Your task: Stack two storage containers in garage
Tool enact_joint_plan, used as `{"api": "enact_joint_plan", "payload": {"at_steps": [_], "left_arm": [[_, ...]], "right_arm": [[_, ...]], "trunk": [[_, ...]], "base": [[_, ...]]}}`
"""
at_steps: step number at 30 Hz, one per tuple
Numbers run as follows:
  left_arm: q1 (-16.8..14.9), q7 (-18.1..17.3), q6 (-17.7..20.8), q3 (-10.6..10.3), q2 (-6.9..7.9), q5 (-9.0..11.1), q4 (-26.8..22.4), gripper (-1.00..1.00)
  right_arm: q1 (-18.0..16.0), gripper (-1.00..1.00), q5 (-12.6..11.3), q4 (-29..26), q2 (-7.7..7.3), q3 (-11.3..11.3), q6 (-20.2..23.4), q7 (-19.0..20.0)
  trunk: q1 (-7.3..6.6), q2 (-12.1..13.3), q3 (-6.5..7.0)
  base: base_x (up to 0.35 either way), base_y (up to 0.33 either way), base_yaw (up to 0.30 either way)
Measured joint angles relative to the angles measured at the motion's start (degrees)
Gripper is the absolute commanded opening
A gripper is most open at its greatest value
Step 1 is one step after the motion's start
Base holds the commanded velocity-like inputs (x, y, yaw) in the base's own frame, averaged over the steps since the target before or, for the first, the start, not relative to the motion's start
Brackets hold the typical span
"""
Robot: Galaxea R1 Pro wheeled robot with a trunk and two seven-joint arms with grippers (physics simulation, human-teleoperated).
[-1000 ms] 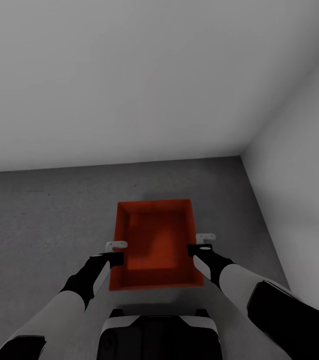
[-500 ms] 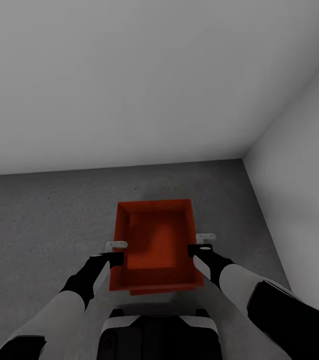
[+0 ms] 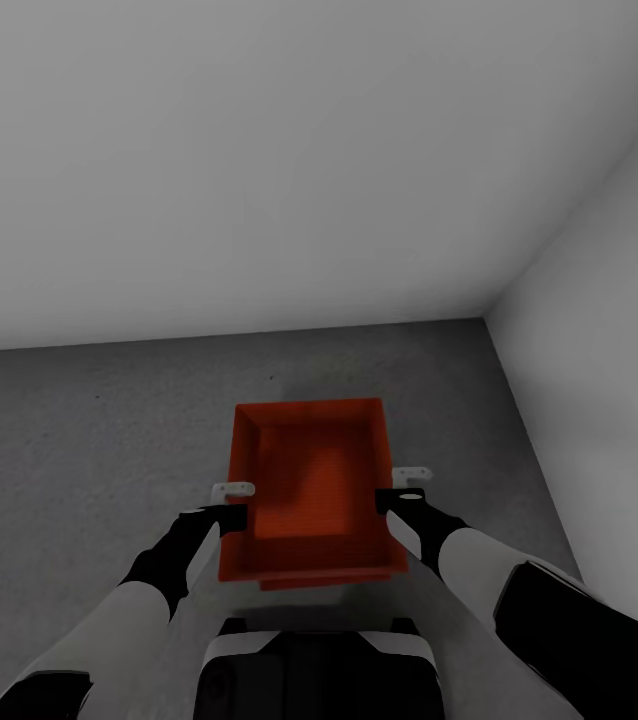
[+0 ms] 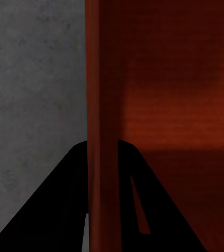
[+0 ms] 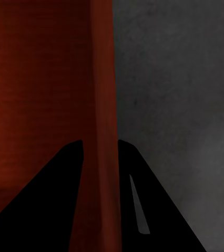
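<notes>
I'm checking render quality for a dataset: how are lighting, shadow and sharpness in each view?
Head view: soft, even light, no glare; the white wall fades to grey; a faint shadow lies beyond the container. Left wrist view: the container wall is dim and dark red, the fingers pure black silhouettes. Right wrist view: the floor looks mottled and soft.

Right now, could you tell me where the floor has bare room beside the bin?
Bare concrete floor lies left of the storage container, and a strip runs between it and the back wall. The right side narrows toward the side wall. Crowded: both rims, where the left hand and right hand clamp.
</notes>
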Motion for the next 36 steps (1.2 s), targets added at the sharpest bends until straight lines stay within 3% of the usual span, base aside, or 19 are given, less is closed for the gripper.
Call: {"api": "enact_joint_plan", "payload": {"at_steps": [36], "left_arm": [[0.0,0.0,0.0,0.0,-0.03,0.0,0.0,-1.00]], "right_arm": [[0.0,-1.00,0.0,0.0,-0.02,0.0,0.1,0.0]], "trunk": [[0.00,0.0,-1.46]], "base": [[0.000,0.000,0.000]]}}
